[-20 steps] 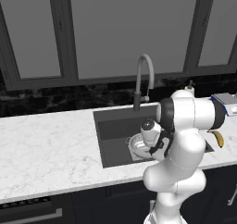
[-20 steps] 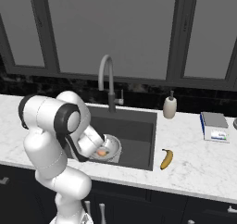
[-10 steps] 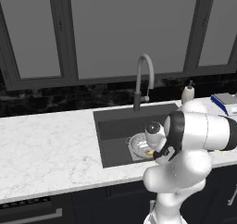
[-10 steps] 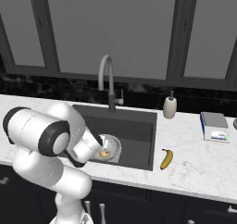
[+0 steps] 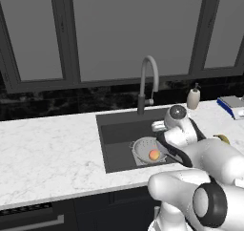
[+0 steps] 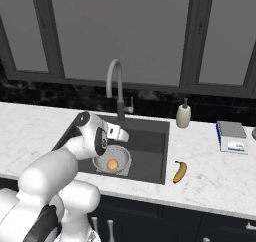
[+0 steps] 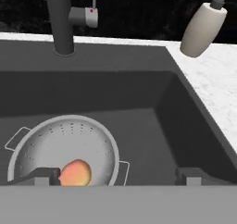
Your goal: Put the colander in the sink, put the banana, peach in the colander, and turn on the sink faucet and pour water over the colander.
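Note:
The light-grey colander [image 5: 144, 148] [image 6: 113, 157] [image 7: 65, 142] sits on the floor of the dark sink [image 5: 119, 139] [image 6: 150, 146] [image 7: 152, 126]. The orange-pink peach [image 5: 154, 154] [image 6: 112, 164] [image 7: 75, 173] lies inside it. My gripper [image 7: 118, 177] hovers well above the colander, open and empty, looking toward the back wall. The banana [image 6: 179, 172] [image 5: 221, 138] lies on the counter right of the sink, partly behind my arm in the left base view. The gooseneck faucet [image 5: 147, 79] [image 6: 116, 86] [image 7: 60, 19] stands behind the basin, with no water running.
A beige soap dispenser [image 5: 193, 98] [image 6: 183, 116] [image 7: 201, 28] stands at the sink's back right corner. A blue and white box [image 5: 231, 103] [image 6: 231, 136] lies on the counter further right. Dark windows run along the back wall.
My arm has folded down low in front of the counter and the hand has lifted up from the colander. The peach stays in the colander.

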